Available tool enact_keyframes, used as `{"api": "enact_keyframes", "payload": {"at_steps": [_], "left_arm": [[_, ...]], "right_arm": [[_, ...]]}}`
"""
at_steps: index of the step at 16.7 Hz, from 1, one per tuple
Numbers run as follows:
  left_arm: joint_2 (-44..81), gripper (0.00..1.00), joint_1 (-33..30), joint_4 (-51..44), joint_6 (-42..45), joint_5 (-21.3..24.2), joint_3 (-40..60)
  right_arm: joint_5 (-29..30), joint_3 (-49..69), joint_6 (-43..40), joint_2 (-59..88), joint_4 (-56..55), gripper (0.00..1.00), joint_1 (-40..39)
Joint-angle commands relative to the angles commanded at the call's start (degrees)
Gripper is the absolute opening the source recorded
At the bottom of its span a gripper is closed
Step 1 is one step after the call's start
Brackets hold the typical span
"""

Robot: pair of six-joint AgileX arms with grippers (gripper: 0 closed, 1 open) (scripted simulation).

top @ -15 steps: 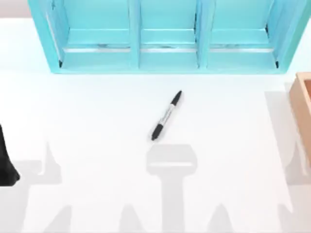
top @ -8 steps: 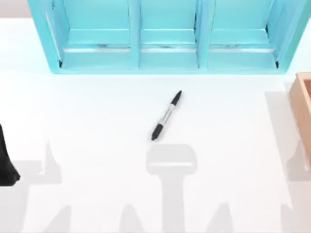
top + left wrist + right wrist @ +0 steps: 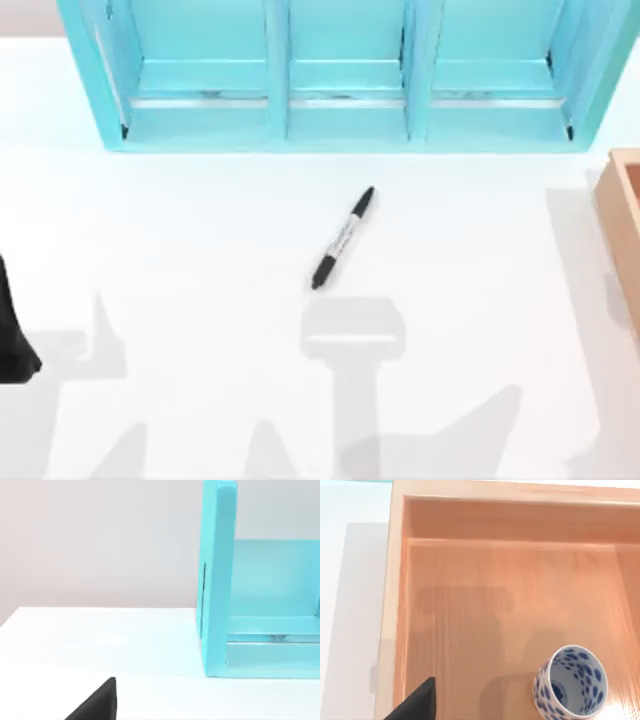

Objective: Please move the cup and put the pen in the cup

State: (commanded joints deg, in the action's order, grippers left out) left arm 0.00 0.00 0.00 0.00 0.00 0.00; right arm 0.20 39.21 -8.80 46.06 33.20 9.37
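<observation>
Pen (image 3: 342, 238) unmoved on table; arm shadows shifted.

Around the pen (image 3: 343, 238) we see open table (image 3: 200, 230) on every side; the blue shelf (image 3: 340, 75) blocks the far edge, the wooden tray's (image 3: 395, 605) walls ring the cup (image 3: 570, 682).

Glossy glazed cup (image 3: 571, 682) in a smooth wood-grain tray (image 3: 470, 595); matt table (image 3: 200, 230).

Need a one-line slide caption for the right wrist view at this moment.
Blue-patterned cup standing upright and empty inside the wooden tray, seen from above by the right arm's wrist camera.
</observation>
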Motion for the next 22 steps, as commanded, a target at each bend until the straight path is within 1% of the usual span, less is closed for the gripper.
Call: {"api": "enact_keyframes", "payload": {"at_steps": [7,12,16,22], "left_arm": [[0.00,1.00,0.00,0.00,0.00,0.00,0.00],[0.00,1.00,0.00,0.00,0.00,0.00,0.00],[0.00,1.00,0.00,0.00,0.00,0.00,0.00],[0.00,1.00,0.00,0.00,0.00,0.00,0.00]], "right_arm": [[-0.32,28.77,-6.51,33.90,24.44,1.00,6.67],[-0.13,43.18,-9.95,51.50,37.15,1.00,10.04],[-0.09,48.52,-11.16,57.29,41.42,1.00,11.24],[-0.14,48.52,-11.12,57.44,41.28,1.00,11.02]]}}
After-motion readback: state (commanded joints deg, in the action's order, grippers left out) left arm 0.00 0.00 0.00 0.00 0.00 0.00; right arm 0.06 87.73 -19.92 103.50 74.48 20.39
